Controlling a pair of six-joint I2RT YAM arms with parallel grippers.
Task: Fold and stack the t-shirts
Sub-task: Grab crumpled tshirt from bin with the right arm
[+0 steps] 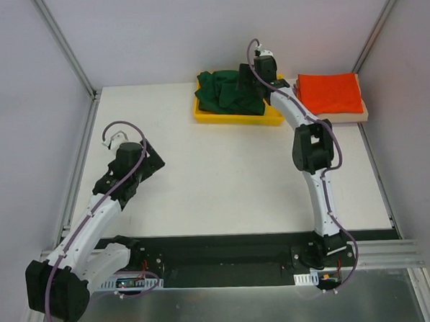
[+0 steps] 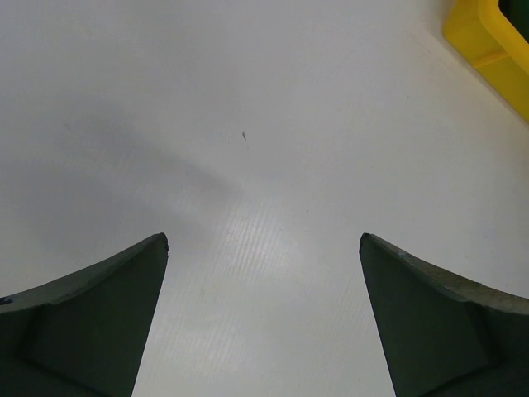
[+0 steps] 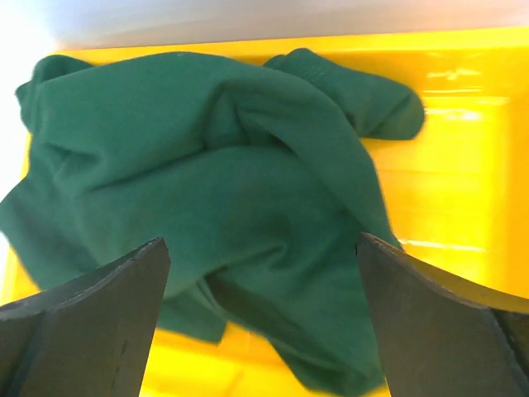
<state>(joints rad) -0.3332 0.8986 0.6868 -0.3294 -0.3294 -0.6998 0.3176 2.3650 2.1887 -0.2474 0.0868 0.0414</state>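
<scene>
A: Where is the dark green t-shirt [image 3: 207, 190] found?

B: It is seen crumpled in the yellow tray [image 3: 463, 165], which is set at the far edge of the desk [image 1: 223, 175], a little right of the middle. Most of the tray's floor is covered by it. One sleeve is turned toward the far wall of the tray, and bare yellow is left along one side.

A: Are other shirts seen?

B: A folded orange-red t-shirt [image 1: 330, 91] is laid at the far right corner of the desk, just beside the tray. A tan layer [image 1: 346, 116] is seen beneath it along its near edge. Little of that layer is shown.

A: How is the right pincer [image 3: 260, 244] held?

B: It is held over the tray, directly above the green cloth, with the jaws spread wide. Nothing is gripped between them. Whether the cloth is touched by the fingertips cannot be told.

A: And the left pincer [image 2: 263, 240]?

B: It is held over bare desk toward the left edge, well apart from the tray. Its jaws are likewise spread wide and nothing is gripped. Only a corner of the yellow tray is caught at the upper right of its wrist view.
</scene>
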